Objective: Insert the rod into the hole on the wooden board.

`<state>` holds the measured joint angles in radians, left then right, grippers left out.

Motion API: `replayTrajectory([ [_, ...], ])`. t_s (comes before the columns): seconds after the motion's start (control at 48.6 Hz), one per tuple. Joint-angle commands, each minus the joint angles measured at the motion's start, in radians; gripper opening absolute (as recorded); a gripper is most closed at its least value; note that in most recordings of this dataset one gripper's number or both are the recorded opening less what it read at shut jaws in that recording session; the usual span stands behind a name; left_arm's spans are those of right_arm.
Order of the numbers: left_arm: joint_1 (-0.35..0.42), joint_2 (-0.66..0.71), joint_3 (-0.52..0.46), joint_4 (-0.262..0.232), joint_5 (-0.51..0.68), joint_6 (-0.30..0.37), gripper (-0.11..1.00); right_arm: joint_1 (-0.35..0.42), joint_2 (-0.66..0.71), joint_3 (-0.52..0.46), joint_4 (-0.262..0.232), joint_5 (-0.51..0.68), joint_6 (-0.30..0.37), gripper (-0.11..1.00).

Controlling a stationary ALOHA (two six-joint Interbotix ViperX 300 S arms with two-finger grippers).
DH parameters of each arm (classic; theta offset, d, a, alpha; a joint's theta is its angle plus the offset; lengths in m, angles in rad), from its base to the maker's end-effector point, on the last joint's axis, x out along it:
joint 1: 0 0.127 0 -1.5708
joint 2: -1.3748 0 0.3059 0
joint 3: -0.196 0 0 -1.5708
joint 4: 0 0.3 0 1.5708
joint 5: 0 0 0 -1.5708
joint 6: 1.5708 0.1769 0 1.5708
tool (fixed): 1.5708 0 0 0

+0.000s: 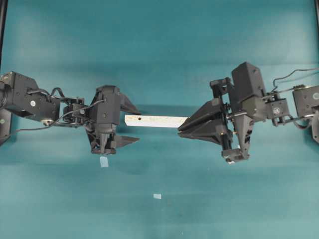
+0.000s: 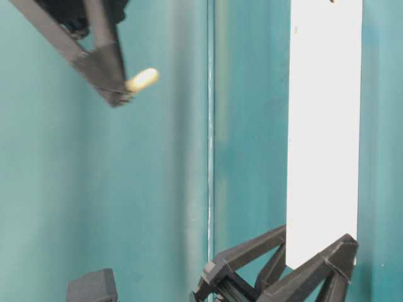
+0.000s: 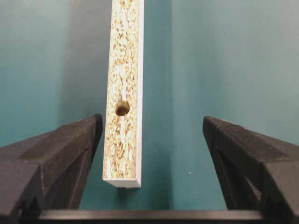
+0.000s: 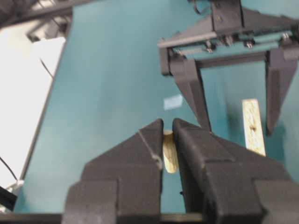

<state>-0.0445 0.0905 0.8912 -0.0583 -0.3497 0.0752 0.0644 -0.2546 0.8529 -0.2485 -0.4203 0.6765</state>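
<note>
The wooden board [image 1: 155, 120] stands on its long edge between the arms, speckled side up. The hole [image 3: 122, 108] sits near its left end, with pale-blue streaks beside it. It also shows in the overhead view [image 1: 141, 119]. My left gripper [image 1: 137, 124] is open. Its fingers [image 3: 70, 154] straddle that end of the board [image 3: 124, 70] without gripping it, the left finger very close. My right gripper [image 4: 167, 123] is shut on the rod [image 4: 169, 150], a short cream peg. It hovers by the board's right end [image 1: 180, 130]. The rod [image 2: 143, 78] pokes out past the fingertips.
Two small light-blue tape squares [image 1: 103, 161] [image 1: 157, 196] lie on the teal table in front of the board. One tape square [image 4: 173, 101] shows in the right wrist view, with the left gripper [image 4: 233, 93] beyond it.
</note>
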Motion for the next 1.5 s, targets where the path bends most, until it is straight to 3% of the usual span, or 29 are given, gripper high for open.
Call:
replayTrajectory([
  [0.0, 0.009, -0.008, -0.02, -0.003, -0.003, 0.006, 0.94, 0.0, -0.02, -0.012, -0.003, -0.017, -0.002, 0.12],
  [0.247, 0.017, 0.005, -0.02, -0.003, -0.003, 0.009, 0.9, -0.005, -0.018, 0.005, -0.003, -0.017, -0.026, 0.12],
  [0.617, 0.018, 0.012, -0.015, -0.003, -0.003, 0.017, 0.45, -0.009, -0.017, 0.003, -0.003, -0.017, -0.046, 0.12],
  [1.481, 0.064, 0.025, -0.018, -0.002, -0.003, 0.031, 0.41, -0.008, -0.005, 0.011, -0.002, -0.011, -0.046, 0.12],
])
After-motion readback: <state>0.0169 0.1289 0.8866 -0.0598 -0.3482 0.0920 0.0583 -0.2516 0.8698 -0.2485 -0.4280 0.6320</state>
